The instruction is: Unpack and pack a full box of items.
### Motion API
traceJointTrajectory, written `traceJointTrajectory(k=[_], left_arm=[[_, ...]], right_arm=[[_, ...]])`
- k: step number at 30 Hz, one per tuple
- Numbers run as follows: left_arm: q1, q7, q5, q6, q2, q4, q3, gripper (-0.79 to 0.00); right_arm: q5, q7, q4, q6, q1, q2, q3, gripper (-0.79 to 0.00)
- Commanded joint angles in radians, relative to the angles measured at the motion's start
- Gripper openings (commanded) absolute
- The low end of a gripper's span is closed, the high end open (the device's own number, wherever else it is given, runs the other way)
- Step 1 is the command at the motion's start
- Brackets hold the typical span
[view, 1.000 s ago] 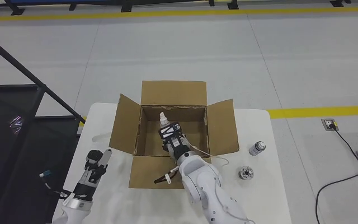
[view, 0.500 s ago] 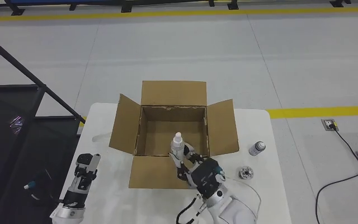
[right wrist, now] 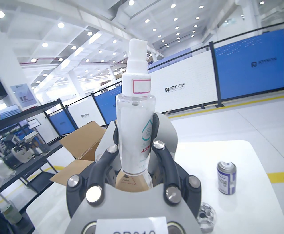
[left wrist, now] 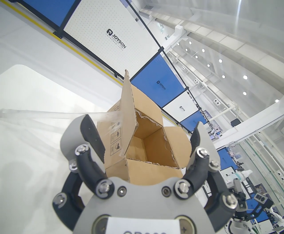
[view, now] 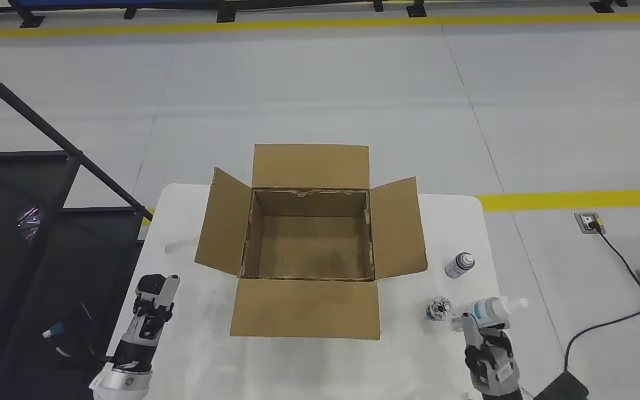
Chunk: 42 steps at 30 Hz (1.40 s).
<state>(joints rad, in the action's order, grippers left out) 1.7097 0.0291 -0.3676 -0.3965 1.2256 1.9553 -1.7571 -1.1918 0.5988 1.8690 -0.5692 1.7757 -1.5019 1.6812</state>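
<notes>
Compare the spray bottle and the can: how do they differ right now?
The spray bottle is clamped in the right gripper; the can stands free on the table. The spray bottle is clear with a white pump top; the can is opaque with a blue label. Both are outside the box.

We see a bright, evenly lit hall. Rows of round ceiling lamps glow overhead in both wrist views, whose edges bend straight lines into curves. The white table carries only faint, soft shadows; the cardboard box is dimmer inside.
</notes>
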Motion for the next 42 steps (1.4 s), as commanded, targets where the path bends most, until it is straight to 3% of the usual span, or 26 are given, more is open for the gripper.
traceJointTrajectory(k=[1, 5, 42], left_arm=[[0.0, 0.0, 0.0, 0.0, 0.0, 0.0, 0.0, 0.0], [0.0, 0.0, 0.0, 0.0, 0.0, 0.0, 0.0, 0.0], [0.0, 0.0, 0.0, 0.0, 0.0, 0.0, 0.0, 0.0]], right_arm=[[0.065, -0.033, -0.053, 0.006, -0.039, 0.004, 0.028, -0.785], [0.146, -0.1, -0.148, 0.026, -0.113, 0.012, 0.078, -0.785], [0.146, -0.1, -0.148, 0.026, -0.113, 0.012, 0.078, -0.785]])
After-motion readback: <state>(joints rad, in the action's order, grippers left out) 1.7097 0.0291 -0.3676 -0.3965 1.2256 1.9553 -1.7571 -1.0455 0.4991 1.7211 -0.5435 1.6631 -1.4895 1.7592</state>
